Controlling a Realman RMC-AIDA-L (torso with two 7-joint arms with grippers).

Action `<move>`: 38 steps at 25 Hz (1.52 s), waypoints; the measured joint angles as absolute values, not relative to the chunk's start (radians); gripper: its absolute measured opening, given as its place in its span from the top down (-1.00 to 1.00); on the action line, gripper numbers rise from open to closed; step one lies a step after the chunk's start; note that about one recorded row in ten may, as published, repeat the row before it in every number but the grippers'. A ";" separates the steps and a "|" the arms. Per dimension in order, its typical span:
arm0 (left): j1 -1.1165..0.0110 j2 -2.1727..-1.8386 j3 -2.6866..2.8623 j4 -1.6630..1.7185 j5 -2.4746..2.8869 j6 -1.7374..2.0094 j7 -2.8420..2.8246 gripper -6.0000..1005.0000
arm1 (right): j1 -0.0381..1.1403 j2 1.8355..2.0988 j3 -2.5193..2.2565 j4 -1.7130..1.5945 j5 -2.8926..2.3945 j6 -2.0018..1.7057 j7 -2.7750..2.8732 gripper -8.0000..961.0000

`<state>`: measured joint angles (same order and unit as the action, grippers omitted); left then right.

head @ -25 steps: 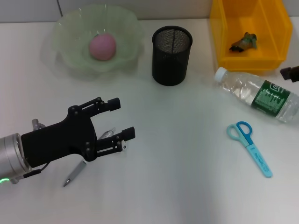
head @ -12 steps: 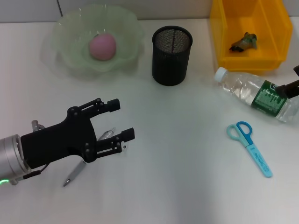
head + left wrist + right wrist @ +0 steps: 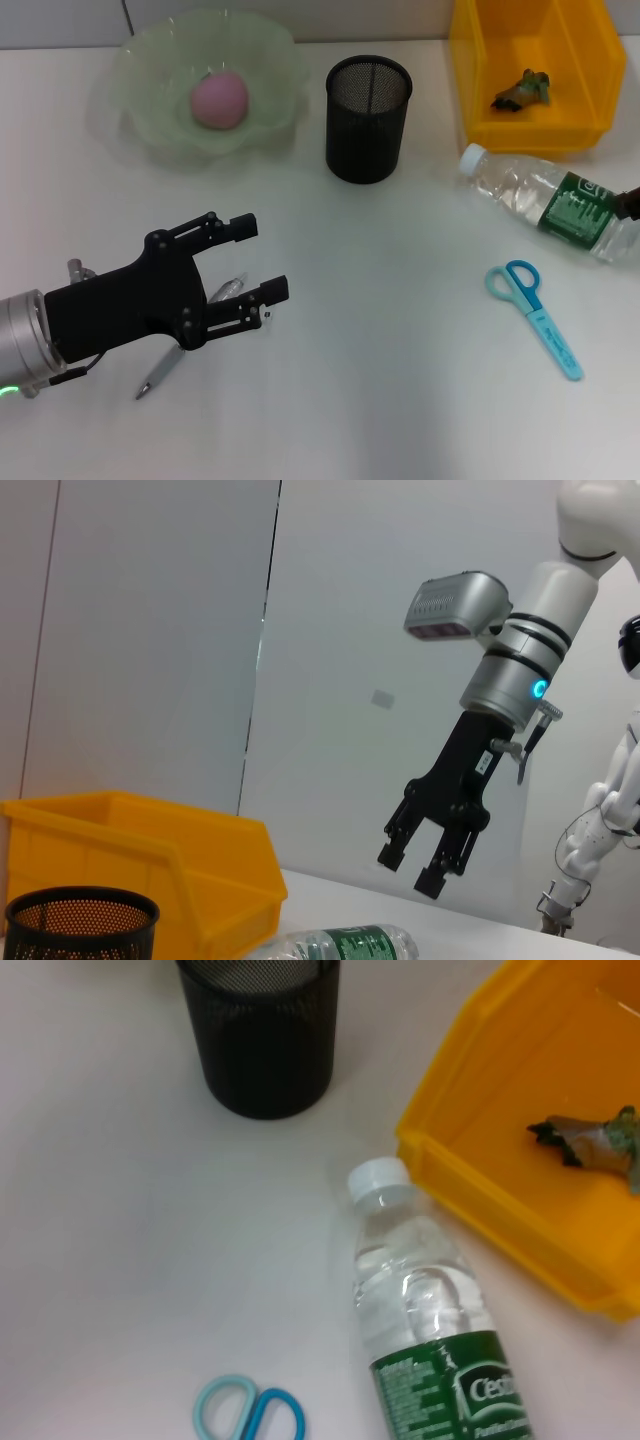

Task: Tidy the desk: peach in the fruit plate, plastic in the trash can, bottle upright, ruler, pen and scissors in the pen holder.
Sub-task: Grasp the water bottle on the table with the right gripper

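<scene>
The left gripper [image 3: 255,258] hovers low over the desk [image 3: 400,380] at the left, fingers [image 3: 243,224] spread wide and holding nothing. The pen [image 3: 160,375] lies flat beneath the gripper body, behind the fingertips, tip pointing away from them. A clear plastic piece, possibly the ruler [image 3: 228,288], shows in the gap behind the lower finger; identification is uncertain.

Well beyond the fingertips, at the far edge of the desk, the fruit plate [image 3: 140,110] holds the peach [image 3: 219,98] at its centre. The pen holder [image 3: 368,118] stands upright just beside the plate.

The trash can [image 3: 480,90] stands further across, with a crumpled piece of plastic [image 3: 522,90] inside. The bottle [image 3: 550,203] lies on its side just in front of the trash can, cap toward the pen holder. The scissors [image 3: 535,315] lie flat on the desk near the bottle, blade cover on, handles toward the bottle.

The right gripper [image 3: 428,868] hangs above the label end of the bottle, fingers [image 3: 395,842] parted, holding nothing, apart from the bottle.
</scene>
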<state>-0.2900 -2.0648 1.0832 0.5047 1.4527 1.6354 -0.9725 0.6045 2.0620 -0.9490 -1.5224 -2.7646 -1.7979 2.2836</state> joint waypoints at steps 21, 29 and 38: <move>-0.290 -2.065 1.082 0.505 1.453 1.631 -0.973 -0.56 | 0.595 2.079 -1.046 -1.444 -2.773 -1.669 2.139 -0.66; -0.294 -2.065 1.079 0.505 1.453 1.628 -0.973 -0.56 | 0.591 2.079 -1.055 -1.378 -2.787 -1.591 2.137 -0.66; -0.300 -2.066 1.078 0.505 1.453 1.617 -0.973 -0.56 | 0.588 2.080 -1.087 -1.326 -2.783 -1.505 2.141 -0.66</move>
<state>-0.3001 -2.0662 1.0783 0.5046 1.4527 1.6170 -0.9726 0.5882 2.0796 -1.0870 -1.3259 -2.7829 -1.5050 2.1409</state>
